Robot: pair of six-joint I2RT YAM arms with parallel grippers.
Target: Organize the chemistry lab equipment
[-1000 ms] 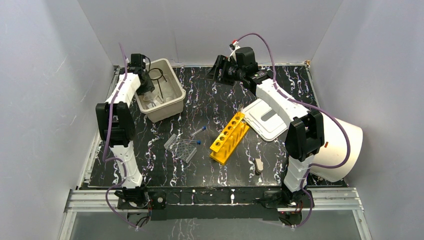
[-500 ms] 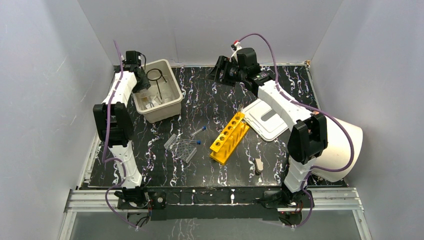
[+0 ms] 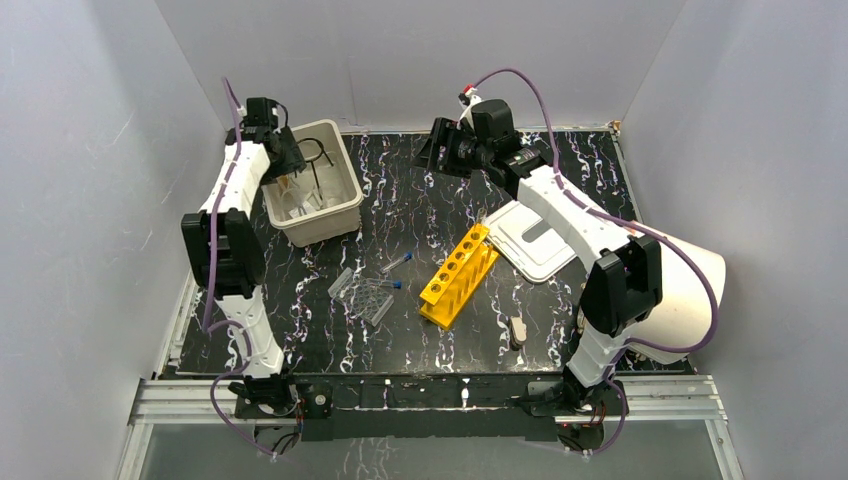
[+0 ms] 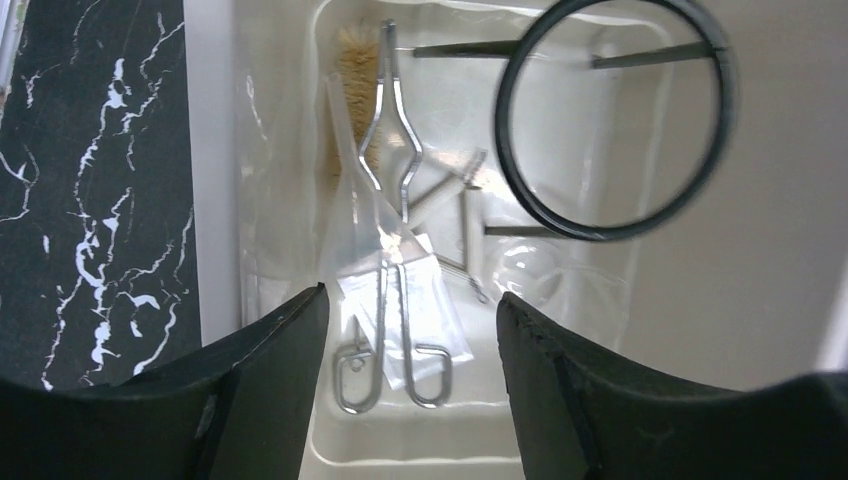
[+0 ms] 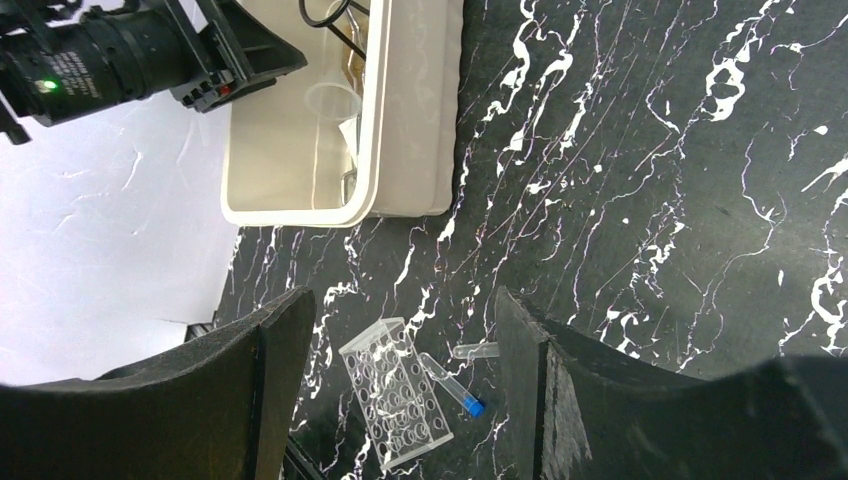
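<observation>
My left gripper (image 3: 285, 160) hangs open over the beige bin (image 3: 340, 215), with nothing between its jaws (image 4: 412, 340). Below it in the bin (image 4: 212, 200) lie metal tongs (image 4: 390, 200), a brush (image 4: 357, 70), a clear bag and some clear glassware (image 4: 530, 272). The black wire loop (image 4: 610, 120) stands beside them (image 3: 313, 152). My right gripper (image 3: 440, 150) is open in the air at the back of the table (image 5: 400, 320). Far below it lie the clear ridged tray (image 5: 397, 405) and a blue-capped tube (image 5: 452, 385). The yellow tube rack (image 3: 458, 275) lies mid-table, right of the tray (image 3: 365, 297).
A white slotted lid (image 3: 535, 238) lies right of the yellow rack. The big white cylinder (image 3: 685, 290) sits at the right edge behind the right arm. A small beige piece (image 3: 517, 330) lies near the front. A second clear tube (image 5: 475, 350) rests by the tray.
The left gripper has opened wider and risen a little above the bin. The right arm's elbow has shifted slightly right.
</observation>
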